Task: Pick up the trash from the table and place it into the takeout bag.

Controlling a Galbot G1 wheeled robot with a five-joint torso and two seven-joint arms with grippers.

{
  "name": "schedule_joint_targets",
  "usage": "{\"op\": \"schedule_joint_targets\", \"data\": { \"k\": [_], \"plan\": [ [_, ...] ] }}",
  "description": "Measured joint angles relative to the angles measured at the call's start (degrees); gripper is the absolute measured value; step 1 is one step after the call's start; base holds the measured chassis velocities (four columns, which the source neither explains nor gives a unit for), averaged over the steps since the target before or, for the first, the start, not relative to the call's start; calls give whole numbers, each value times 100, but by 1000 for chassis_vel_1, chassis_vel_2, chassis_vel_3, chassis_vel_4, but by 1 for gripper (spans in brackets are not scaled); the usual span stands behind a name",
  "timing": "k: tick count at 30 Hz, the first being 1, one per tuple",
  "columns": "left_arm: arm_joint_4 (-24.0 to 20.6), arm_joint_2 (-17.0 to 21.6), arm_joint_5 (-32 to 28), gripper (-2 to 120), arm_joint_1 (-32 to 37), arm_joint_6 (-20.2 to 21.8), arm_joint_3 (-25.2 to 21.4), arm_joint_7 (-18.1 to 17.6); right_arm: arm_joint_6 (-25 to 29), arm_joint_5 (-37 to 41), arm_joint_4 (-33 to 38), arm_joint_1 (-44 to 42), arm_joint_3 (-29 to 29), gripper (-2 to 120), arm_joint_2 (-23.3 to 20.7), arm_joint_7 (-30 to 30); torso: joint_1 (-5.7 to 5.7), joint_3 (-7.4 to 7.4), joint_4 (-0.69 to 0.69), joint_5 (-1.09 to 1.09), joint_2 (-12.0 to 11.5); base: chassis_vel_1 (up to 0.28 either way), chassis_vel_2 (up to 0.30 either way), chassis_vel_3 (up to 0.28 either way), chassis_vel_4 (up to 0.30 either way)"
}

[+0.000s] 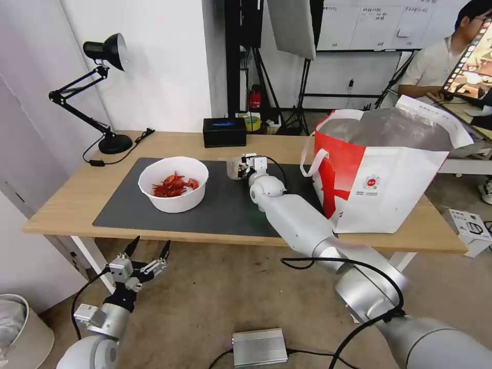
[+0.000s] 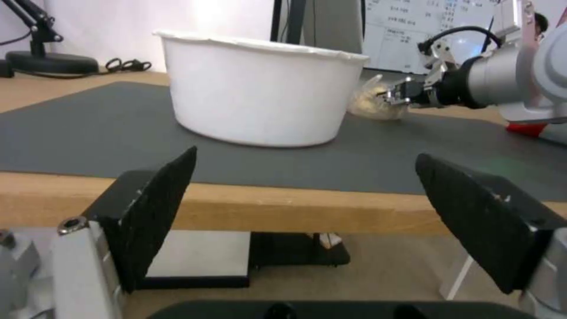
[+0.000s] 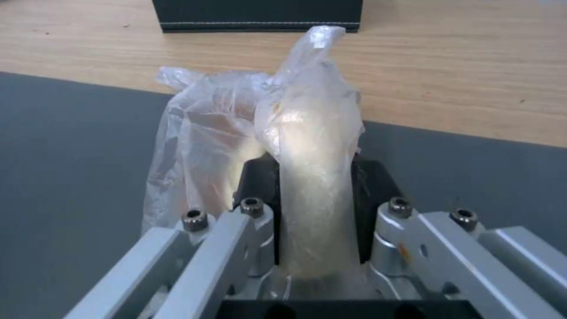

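Observation:
A clear bag with a pale bun [image 1: 233, 167] sits at the back of the dark mat [image 1: 225, 212] on the table [image 1: 61, 205]. My right gripper [image 1: 242, 169] is closing on it. In the right wrist view the black pads [image 3: 260, 177] close on a fold of the clear bag [image 3: 307, 124]. The white bowl of red shells [image 1: 174, 184] stands on the mat to the left. The takeout bag [image 1: 389, 189] stands open at the table's right end. My left gripper [image 1: 151, 247] is held open in front of the table's front edge, facing the bowl [image 2: 260, 88] with nothing between its fingers [image 2: 159, 208].
A black tissue box [image 1: 224, 132] sits at the table's back edge behind the clear bag. A black desk lamp [image 1: 105, 92] with its cord stands at the back left. A silver box [image 1: 259, 347] lies on the floor and a white carton [image 1: 469, 228] sits at the right.

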Motion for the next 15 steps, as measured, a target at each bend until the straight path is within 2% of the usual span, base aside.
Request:
{"op": "schedule_joint_targets", "data": {
  "k": [15],
  "plan": [
    [10,39,-8,100,32,-17,-55,-2,148,16,290,-61,13,12,-57,208,0,1,-1,-1,0,0,0,0,0]
  ]
}}
